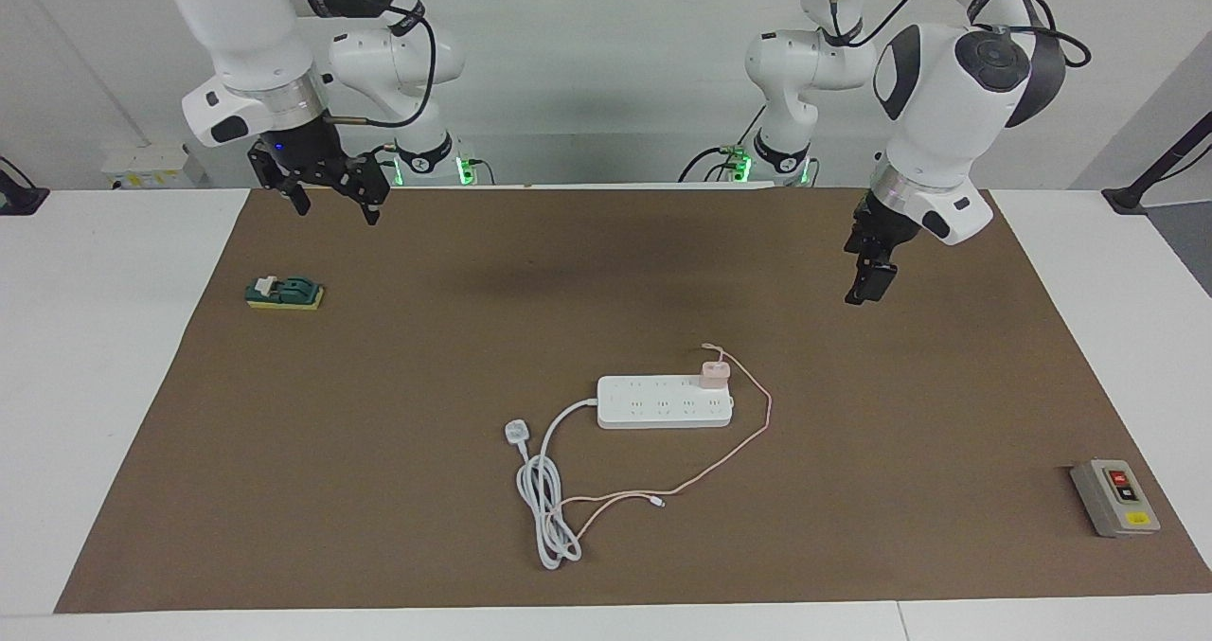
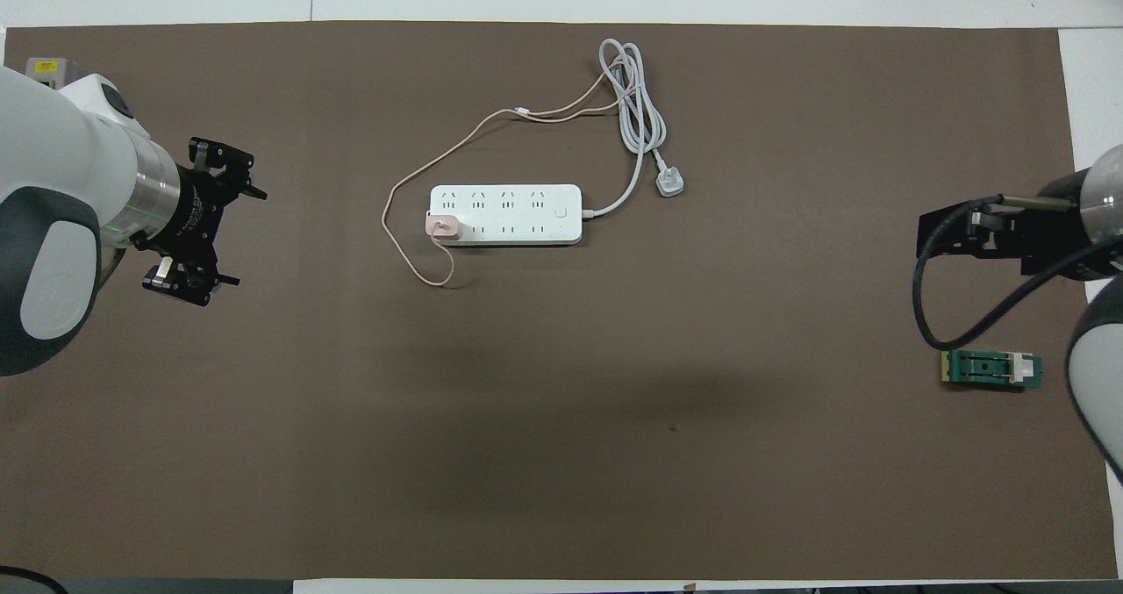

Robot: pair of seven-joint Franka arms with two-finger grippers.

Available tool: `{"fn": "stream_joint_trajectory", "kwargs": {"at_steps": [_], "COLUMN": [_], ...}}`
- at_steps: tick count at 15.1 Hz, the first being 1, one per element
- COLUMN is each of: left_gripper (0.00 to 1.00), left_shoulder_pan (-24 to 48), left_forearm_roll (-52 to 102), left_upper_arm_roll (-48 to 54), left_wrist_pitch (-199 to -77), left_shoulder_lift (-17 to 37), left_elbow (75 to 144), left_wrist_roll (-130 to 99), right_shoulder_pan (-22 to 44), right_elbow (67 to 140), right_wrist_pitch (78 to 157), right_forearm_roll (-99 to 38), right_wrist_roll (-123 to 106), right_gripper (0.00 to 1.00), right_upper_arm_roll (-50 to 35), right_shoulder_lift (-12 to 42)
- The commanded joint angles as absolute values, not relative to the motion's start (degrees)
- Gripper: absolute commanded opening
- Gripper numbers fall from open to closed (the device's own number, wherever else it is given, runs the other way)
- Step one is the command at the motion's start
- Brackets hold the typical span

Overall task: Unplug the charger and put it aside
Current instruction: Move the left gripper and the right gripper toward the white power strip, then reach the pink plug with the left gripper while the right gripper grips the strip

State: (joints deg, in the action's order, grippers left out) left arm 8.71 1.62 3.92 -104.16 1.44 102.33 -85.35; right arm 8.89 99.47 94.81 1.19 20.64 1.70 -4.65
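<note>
The charger (image 1: 714, 372) is pale pink, the power strip (image 1: 665, 402) white, the mat (image 1: 379, 414) brown.

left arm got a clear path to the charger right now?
Probably yes. The left gripper hangs open over bare mat, and nothing stands between it and the charger, plugged into the power strip's end toward that arm.
</note>
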Motion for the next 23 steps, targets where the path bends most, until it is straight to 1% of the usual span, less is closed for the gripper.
{"fn": "stream_joint_trajectory", "kwargs": {"at_steps": [1, 2, 5, 8, 9, 11, 13, 17, 19, 22, 23], "left_gripper": [1.0, 1.0, 1.0, 1.0, 1.0, 1.0, 1.0, 1.0, 1.0, 1.0, 1.0], "left_shoulder_pan": [9.6, 10.4, 12.6, 14.2, 14.6, 16.3, 17.0, 18.4, 18.6, 20.1, 20.7], "left_forearm_roll": [1.4, 1.4, 1.3, 1.3, 1.3, 1.2, 1.0, 1.0, 0.9, 0.8, 0.6], "left_upper_arm_roll": [3.7, 3.7, 3.7, 3.7, 3.7, 3.6, 3.6, 3.6, 3.6, 3.5, 3.5], "left_wrist_pitch": [-105.5, -106.0, -107.5, -110.4, -111.6, -112.1, -114.2, -116.2, -117.2, -117.4, -117.2], "left_shoulder_lift": [4.4, 5.0, 9.3, 10.0, 11.1, 12.3, 13.4, 14.7, 16.3, 18.4, 19.7], "left_elbow": [99.8, 99.2, 96.6, 97.4, 97.5, 97.5, 97.4, 97.6, 97.2, 96.9, 95.9], "left_wrist_roll": [-89.7, -91.2, -94.3, -96.2, -97.8, -99.5, -101.9, -104.3, -105.5, -106.0, -107.0], "right_shoulder_pan": [11.1, 11.9, 14.3, 18.6, 20.1, 21.0, 21.4, 24.7, 25.2, 26.7, 26.9], "right_elbow": [102.6, 102.7, 102.7, 102.7, 102.7, 102.7, 102.7, 102.4, 101.2, 96.8, 96.6], "right_wrist_pitch": [98.1, 98.8, 101.4, 105.7, 107.7, 109.9, 113.1, 119.0, 120.7, 122.9, 124.3], "right_forearm_roll": [1.0, 0.5, -2.5, -2.9, -3.4, -4.0, -9.5, -12.6, -16.1, -16.8, -17.0], "right_wrist_roll": [26.7, 29.2, 37.7, 47.6, 51.5, 55.9, 60.0, 70.2, 72.5, 78.8, 79.7], "right_gripper": [1.0, 1.0, 1.0, 1.0, 1.0, 1.0, 1.0, 1.0, 1.0, 1.0, 1.0], "right_upper_arm_roll": [1.7, 1.7, 1.7, 1.7, 1.7, 1.7, 1.7, 1.7, 1.7, 1.7, 1.7], "right_shoulder_lift": [-4.7, -4.0, -1.3, 2.4, 3.7, 5.5, 7.7, 12.4, 15.2, 21.6, 22.5]}}
